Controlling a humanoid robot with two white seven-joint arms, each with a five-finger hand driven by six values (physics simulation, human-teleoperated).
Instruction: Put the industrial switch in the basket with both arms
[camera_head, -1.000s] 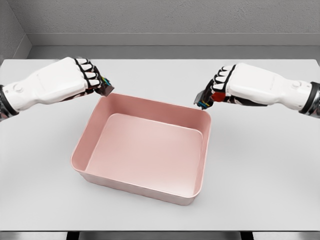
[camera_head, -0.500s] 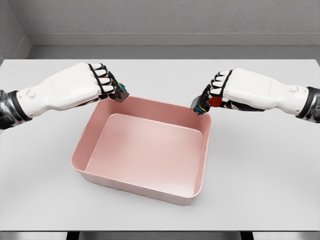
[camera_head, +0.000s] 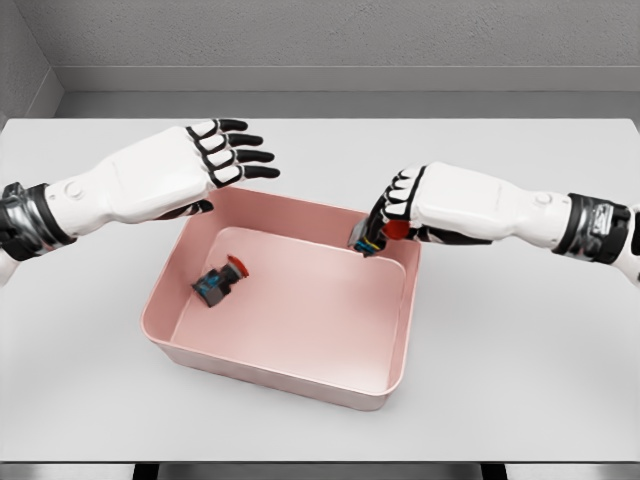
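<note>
A pink rectangular basket (camera_head: 395, 375) sits in the middle of the white table. One industrial switch (camera_head: 219, 281), dark with a red button, lies on the basket's floor near its left wall. My left hand (camera_head: 240, 155) hovers above the basket's back left corner with fingers spread and nothing in it. My right hand (camera_head: 385, 222) is curled around a second industrial switch (camera_head: 367, 239), a grey body with a red button, held just above the basket's back right corner.
The white table (camera_head: 520, 340) stretches around the basket on all sides. A grey wall runs behind its far edge.
My left hand moved right over the basket, opened, and its switch dropped onto the basket floor. My right hand moved left and down toward the basket's back right corner, still holding its switch.
</note>
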